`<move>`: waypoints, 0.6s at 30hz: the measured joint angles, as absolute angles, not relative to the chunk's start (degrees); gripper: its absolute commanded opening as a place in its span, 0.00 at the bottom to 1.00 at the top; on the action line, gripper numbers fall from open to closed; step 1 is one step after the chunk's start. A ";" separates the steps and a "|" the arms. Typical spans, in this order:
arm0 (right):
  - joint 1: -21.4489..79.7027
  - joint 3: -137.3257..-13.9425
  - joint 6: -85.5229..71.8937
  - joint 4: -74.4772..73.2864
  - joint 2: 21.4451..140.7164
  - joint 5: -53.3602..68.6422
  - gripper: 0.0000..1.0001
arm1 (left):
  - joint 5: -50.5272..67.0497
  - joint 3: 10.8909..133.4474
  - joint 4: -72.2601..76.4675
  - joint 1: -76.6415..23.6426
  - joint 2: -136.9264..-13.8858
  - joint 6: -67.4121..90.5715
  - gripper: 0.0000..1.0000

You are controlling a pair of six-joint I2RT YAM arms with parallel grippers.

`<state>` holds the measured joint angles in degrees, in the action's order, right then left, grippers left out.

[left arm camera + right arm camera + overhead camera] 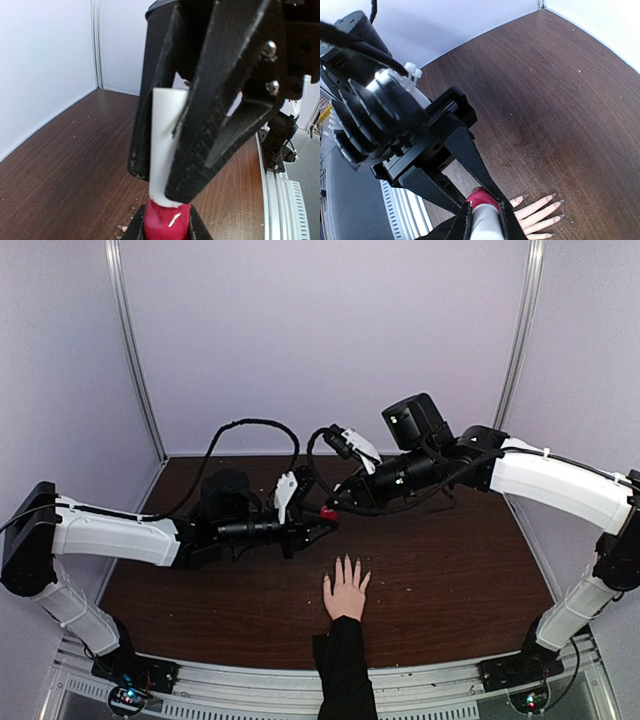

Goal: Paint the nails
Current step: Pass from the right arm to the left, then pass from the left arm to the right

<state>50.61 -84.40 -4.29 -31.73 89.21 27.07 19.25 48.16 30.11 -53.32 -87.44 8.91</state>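
A pale hand (346,592) with a black sleeve lies flat on the brown table, fingers spread and pointing away. Its nails (553,195) look bare and greyish, long and pointed. My left gripper (322,518) is shut on a small red bottle (166,222), held above the table just beyond the fingertips. My right gripper (338,503) meets it from the right and is shut on the bottle's white cap (485,225). The cap (167,145) still sits on the bottle (481,198). The hand also shows in the right wrist view (535,213), below the bottle.
A black round part sticks out from my left arm. A black cable loop (255,425) arches over the back. Pale walls close in the table on three sides. A metal rail (420,680) runs along the front edge.
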 measured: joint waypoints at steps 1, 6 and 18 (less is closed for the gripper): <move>50.61 -84.40 -4.23 -31.64 89.21 27.05 0.39 | 19.29 48.12 30.37 -53.32 -87.44 9.37 0.00; 50.59 -84.40 -4.93 -31.33 89.12 27.22 0.46 | 17.61 47.46 35.18 -53.30 -87.44 12.23 0.00; 50.33 -80.25 -11.86 -22.02 85.60 25.98 0.44 | 12.62 45.25 41.30 -53.25 -87.44 15.35 0.00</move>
